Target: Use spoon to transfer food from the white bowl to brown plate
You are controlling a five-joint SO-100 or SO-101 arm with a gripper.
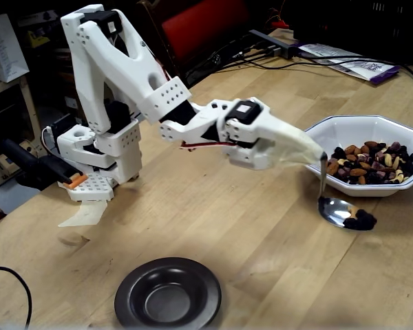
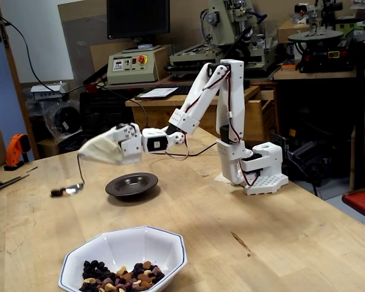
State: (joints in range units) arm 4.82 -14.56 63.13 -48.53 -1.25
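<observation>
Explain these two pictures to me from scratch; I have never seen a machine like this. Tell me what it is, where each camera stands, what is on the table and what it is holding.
This is a small white robot arm clamped to a wooden table. Both cameras stand still, on adjacent sides of the table. Its hand, the grasping part, is wrapped in pale cloth, so the fingers are hidden. A metal spoon hangs from it, carrying a few dark raisins. On the table sit a white bowl of nuts and raisins and an empty brown plate. In both fixed views the spoon is outside the bowl and not yet over the plate.
</observation>
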